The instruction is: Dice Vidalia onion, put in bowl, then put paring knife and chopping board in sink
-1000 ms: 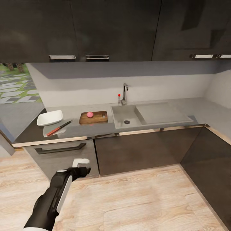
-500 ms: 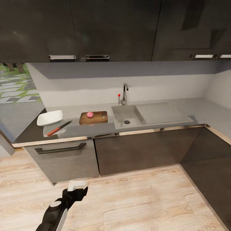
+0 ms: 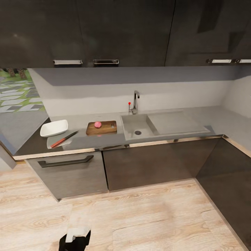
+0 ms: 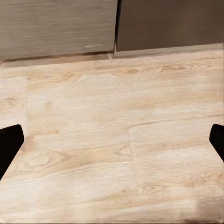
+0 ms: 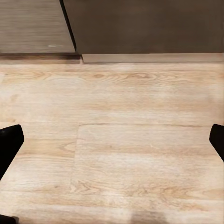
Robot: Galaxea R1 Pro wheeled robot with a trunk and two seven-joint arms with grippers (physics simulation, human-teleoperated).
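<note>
The Vidalia onion [image 3: 98, 124], a small pinkish ball, rests on the dark wood chopping board [image 3: 104, 129], just left of the sink [image 3: 130, 122]. The basin holds nothing. Further left lies the paring knife [image 3: 64, 139], red-handled, on the grey countertop [image 3: 90, 141] in front of the white bowl [image 3: 54, 128]. My left gripper [image 3: 77, 228] hangs low over the floor, far below the counter. In the left wrist view the left gripper [image 4: 112, 140] is open, its fingertips [image 4: 9, 144] wide apart over bare planks. My right gripper [image 5: 112, 140] is likewise open above the floor.
A chrome faucet [image 3: 135, 101] with a red knob stands behind the basin, and a grey drainboard [image 3: 176, 122] extends right. Dark cabinets [image 3: 157, 164] run under the counter and turn a corner at the right. Light wood floor [image 3: 146, 216] stretches in front of them.
My left arm has dropped and drawn back toward the bottom of the head view, leaving just the gripper's tip showing. Everything on the counter stays where it was.
</note>
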